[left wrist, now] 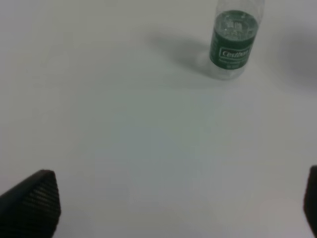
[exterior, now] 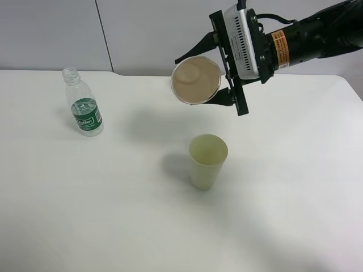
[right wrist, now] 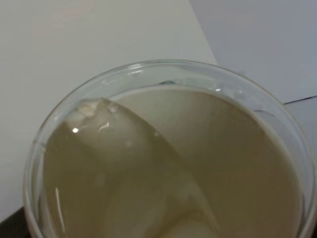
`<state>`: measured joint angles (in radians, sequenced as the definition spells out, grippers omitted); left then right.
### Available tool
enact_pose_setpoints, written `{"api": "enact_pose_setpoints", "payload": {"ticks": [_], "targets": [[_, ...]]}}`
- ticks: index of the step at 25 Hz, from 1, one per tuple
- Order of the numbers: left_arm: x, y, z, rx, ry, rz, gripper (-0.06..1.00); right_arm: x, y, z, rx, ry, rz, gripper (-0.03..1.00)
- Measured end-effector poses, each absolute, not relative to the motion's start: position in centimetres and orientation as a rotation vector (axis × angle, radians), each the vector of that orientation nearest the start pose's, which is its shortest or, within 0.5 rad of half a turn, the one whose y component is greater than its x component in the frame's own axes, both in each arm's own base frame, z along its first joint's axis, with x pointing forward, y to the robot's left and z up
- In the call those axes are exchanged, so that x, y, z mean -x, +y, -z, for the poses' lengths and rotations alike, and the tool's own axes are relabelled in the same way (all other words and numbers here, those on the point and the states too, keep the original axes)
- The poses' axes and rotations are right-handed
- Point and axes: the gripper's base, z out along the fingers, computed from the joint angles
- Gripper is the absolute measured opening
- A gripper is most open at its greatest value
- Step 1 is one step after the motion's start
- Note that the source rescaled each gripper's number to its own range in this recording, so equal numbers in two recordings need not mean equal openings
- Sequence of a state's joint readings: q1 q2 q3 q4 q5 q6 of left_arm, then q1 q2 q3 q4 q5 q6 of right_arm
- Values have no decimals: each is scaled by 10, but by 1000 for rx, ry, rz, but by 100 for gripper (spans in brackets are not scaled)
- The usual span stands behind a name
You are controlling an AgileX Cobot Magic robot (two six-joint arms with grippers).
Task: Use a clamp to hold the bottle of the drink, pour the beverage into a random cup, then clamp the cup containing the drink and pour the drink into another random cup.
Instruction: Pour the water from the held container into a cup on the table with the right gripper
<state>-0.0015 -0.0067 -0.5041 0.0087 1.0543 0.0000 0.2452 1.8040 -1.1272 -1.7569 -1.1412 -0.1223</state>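
Gripped in right gripper [exterior: 199, 82], fingers tight on sides: cup [exterior: 193, 76], raised, tipped, mouth facing near, liquid [right wrist: 114, 188] inside. Below, near and slightly right of rim: green cup [exterior: 207, 161], upright. Left gripper [left wrist: 173, 198] wide, empty. Bottle [exterior: 84, 105] far left, upright.

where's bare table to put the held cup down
Free: the whole near strip of table in front of the bottle and pale green cup, the gap between those two, and the right side past the green cup. Crowded only around the green cup, with the held cup tilted in the air near it.
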Motion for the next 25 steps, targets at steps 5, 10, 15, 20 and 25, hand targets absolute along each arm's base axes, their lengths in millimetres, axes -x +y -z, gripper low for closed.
{"api": "enact_pose_setpoints", "payload": {"ticks": [5, 10, 15, 20, 25], "targets": [[6, 1, -279, -1, 2027, -9, 100, -315, 163, -234, 1914, 383, -240, 0], [6, 1, -279, -1, 2027, -9, 100, -315, 163, -236, 1913, 380, -236, 0], [6, 1, -279, 5, 2027, -6, 100, -306, 161, -235, 1919, 367, -234, 0], [6, 1, -279, -1, 2027, -9, 100, -300, 159, -235, 1931, 343, -216, 0], [6, 1, -279, -1, 2027, -9, 100, -299, 159, -241, 1929, 334, -198, 0]]}}
